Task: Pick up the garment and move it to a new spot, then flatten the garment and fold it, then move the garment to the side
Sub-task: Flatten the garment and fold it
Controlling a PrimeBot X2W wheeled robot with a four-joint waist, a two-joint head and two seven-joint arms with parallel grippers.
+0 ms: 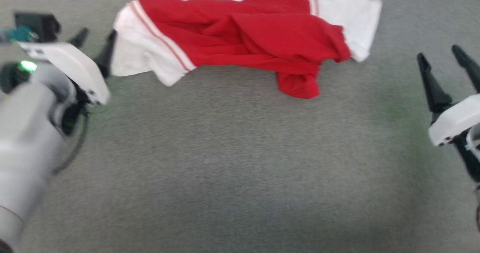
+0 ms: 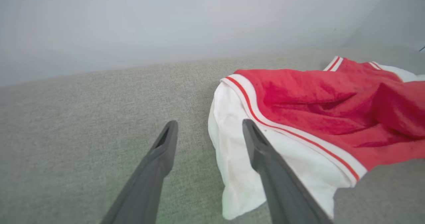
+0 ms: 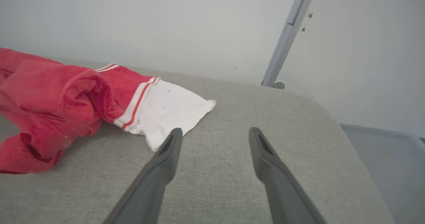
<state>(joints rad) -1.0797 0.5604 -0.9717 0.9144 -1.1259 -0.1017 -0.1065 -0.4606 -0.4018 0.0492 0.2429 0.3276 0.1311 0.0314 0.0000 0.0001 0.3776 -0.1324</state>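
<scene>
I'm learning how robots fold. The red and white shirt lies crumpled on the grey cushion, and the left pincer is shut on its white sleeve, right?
Not quite. The left pincer is open, not shut on the sleeve; the left wrist view shows its fingers spread. The shirt does lie crumpled on the grey cushion.

The red garment (image 1: 247,39) lies crumpled at twelve o'clock. Its white, stripe-edged sleeves spread toward nine and three o'clock

grey fabric surface (image 3: 232,184), pale wall (image 3: 166,18), grey post (image 3: 286,38)
</scene>
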